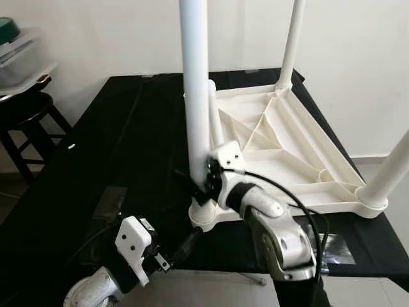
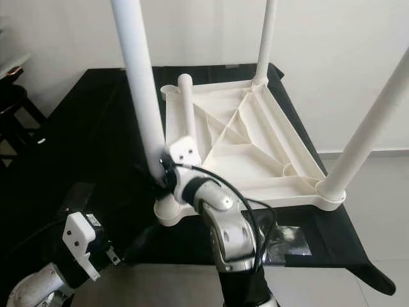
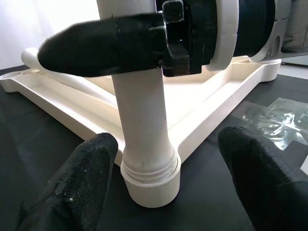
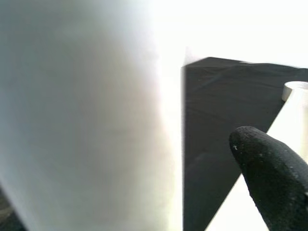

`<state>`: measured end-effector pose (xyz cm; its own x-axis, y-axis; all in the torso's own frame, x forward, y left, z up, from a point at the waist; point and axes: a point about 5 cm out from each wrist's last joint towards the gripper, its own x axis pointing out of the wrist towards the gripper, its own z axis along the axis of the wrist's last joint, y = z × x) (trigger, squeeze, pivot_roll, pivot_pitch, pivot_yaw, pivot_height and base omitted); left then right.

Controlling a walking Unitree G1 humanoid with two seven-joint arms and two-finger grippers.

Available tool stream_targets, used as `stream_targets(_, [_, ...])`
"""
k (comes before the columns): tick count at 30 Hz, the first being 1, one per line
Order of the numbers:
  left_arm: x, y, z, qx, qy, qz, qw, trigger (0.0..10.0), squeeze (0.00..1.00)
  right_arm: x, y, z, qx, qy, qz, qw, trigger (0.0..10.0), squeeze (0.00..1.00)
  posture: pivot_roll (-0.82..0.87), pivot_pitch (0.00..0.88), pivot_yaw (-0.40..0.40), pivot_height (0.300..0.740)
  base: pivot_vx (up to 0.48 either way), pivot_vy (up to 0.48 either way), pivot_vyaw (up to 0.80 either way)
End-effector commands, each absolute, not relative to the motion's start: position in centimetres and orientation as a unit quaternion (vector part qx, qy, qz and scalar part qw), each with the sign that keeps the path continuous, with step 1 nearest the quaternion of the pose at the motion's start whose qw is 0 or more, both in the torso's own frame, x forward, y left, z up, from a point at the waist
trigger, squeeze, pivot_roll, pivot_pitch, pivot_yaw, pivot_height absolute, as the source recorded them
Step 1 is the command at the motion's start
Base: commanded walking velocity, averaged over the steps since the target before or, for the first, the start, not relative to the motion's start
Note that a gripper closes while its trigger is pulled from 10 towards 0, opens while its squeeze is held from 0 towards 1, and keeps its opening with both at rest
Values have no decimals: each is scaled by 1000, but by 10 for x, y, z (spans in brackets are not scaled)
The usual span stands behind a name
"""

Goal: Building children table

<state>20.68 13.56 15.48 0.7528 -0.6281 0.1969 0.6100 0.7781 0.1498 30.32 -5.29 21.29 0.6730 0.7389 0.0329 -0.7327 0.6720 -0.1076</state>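
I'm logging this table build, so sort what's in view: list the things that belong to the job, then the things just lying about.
Job:
- upturned white tabletop
- near leg, between right gripper's open fingers
- two more legs standing in corner sockets
- loose leg lying on tabletop
- left gripper, open, facing the near leg's socket

Lying about:
- clear plastic wrap
- black stool

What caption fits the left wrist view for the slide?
Left pincer open before the white leg seated in the tabletop corner socket, right pincer open around it above.

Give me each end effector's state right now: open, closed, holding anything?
Left end effector: open, fingers either side of the near leg's socket, not touching.
Right end effector: open around the near leg, just above the socket.
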Motion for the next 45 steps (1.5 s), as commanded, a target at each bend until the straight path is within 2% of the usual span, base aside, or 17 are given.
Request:
stream_targets(1, [207,139,150,40,-102,-330,938,10000,0,304,-43,215,-46,-39,470,880,10000,1000,11,141,54,740,0,0,0])
stream_targets(2, [207,139,149,40,-103,-327,938,10000,0,308,-43,221,-60,-54,519,851,10000,1000,18,130,44,740,0,0,0])
stream_targets(3, [207,138,148,40,-103,-326,939,10000,0,313,-46,225,-69,-62,553,828,10000,886,26,123,40,740,0,0,0])
stream_targets(4, [208,137,147,40,-103,-325,939,10000,0,315,-48,228,-72,-68,574,813,10000,886,26,123,40,740,0,0,0])
stream_targets(5, [208,137,147,40,-103,-324,939,10000,0,316,-52,227,-92,-61,609,786,10000,0,38,120,32,740,0,0,0])
stream_targets(7, [208,137,146,42,-103,-325,939,10000,0,316,-58,225,-116,-45,654,747,10000,0,42,118,29,740,0,0,0])
stream_targets(9, [210,137,146,40,-103,-323,940,10000,0,328,-65,229,-119,-42,655,745,10000,0,48,111,23,740,0,0,0])
stream_targets(11, [210,137,146,39,-103,-322,940,10000,0,341,-68,232,-102,-37,634,766,10000,0,52,109,19,740,0,0,0])
stream_targets(14, [211,137,145,39,-103,-322,940,10000,0,343,-73,228,-102,-25,643,759,10000,0,58,104,16,740,0,0,0])
stream_targets(25, [209,137,146,39,-105,-322,940,10000,0,344,-88,221,-105,21,724,682,10000,0,64,113,10,740,0,0,0])
stream_targets(26, [208,137,146,39,-105,-323,940,10000,0,344,-90,220,-104,24,730,675,0,0,67,121,5,740,0,0,0])
stream_targets(33, [207,135,147,38,-107,-324,939,10000,0,345,-97,220,-102,30,743,661,0,0,66,126,-1,740,0,0,0])
stream_targets(38, [207,132,148,35,-110,-325,939,10000,0,345,-105,217,-105,10,712,695,0,0,42,141,-21,740,0,0,0])
stream_targets(42, [204,131,150,32,-113,-322,939,10000,0,341,-104,209,-122,0,636,762,0,0,30,161,-29,740,0,0,0])
stream_targets(43, [204,131,151,31,-114,-322,939,10000,0,331,-90,190,-124,24,519,846,0,0,31,168,-42,740,0,0,0])
stream_targets(44, [204,131,151,31,-114,-322,939,10000,0,331,-90,190,-124,24,519,846,0,0,31,168,-42,740,0,0,0])
stream_targets(45, [204,131,151,31,-114,-322,939,10000,0,331,-89,184,-123,28,389,913,0,0,31,168,-42,740,0,0,0])
